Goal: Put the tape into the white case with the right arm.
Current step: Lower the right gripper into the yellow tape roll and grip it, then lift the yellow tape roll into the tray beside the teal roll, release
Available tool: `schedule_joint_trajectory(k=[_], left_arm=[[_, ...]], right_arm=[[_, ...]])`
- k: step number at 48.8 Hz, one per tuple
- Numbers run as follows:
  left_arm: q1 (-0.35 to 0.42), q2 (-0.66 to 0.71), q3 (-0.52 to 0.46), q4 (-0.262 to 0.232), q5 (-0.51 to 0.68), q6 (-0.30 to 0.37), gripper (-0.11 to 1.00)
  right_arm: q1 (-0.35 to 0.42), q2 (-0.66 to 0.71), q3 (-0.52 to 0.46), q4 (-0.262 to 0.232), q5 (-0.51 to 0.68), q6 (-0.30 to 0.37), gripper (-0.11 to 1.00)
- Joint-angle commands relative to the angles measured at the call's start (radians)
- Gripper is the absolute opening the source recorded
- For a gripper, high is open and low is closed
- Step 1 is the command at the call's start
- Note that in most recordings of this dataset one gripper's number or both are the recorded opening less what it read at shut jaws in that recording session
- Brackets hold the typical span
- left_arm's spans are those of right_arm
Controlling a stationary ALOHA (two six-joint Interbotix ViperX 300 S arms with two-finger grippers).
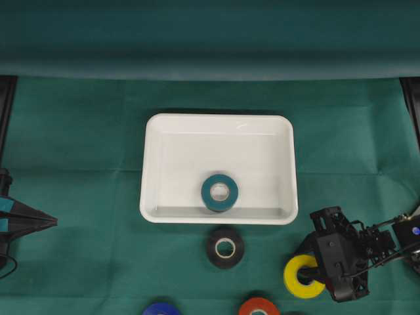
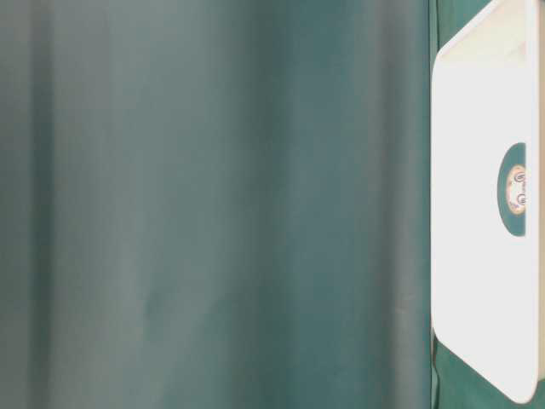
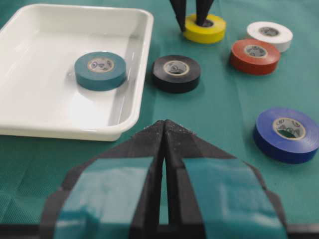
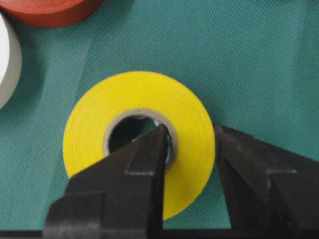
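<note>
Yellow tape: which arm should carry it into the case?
Right. The right gripper is shut on the yellow tape, one finger in its hole, one outside. The left gripper sits shut and empty, across the table from it, with the white case between.

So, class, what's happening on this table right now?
The right gripper has closed on the yellow tape, one finger inside its core, one outside. The roll sits on the green cloth. A teal tape already lies in the white case. The left gripper is shut and idle.
</note>
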Motion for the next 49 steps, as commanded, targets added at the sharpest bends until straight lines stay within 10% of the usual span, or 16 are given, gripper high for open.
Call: schedule_joint_trajectory(k=[1, 49], left_arm=[[0.002, 0.009, -0.012, -0.002, -0.009, 0.000, 0.00], [0.002, 0.009, -0.012, -0.002, -0.011, 0.000, 0.00]], right_arm=[[-0.005, -0.006, -0.015, -0.002, -0.002, 0.002, 0.01], [0.040, -0.198, -0.126, 0.000, 0.305, 0.005, 0.01]])
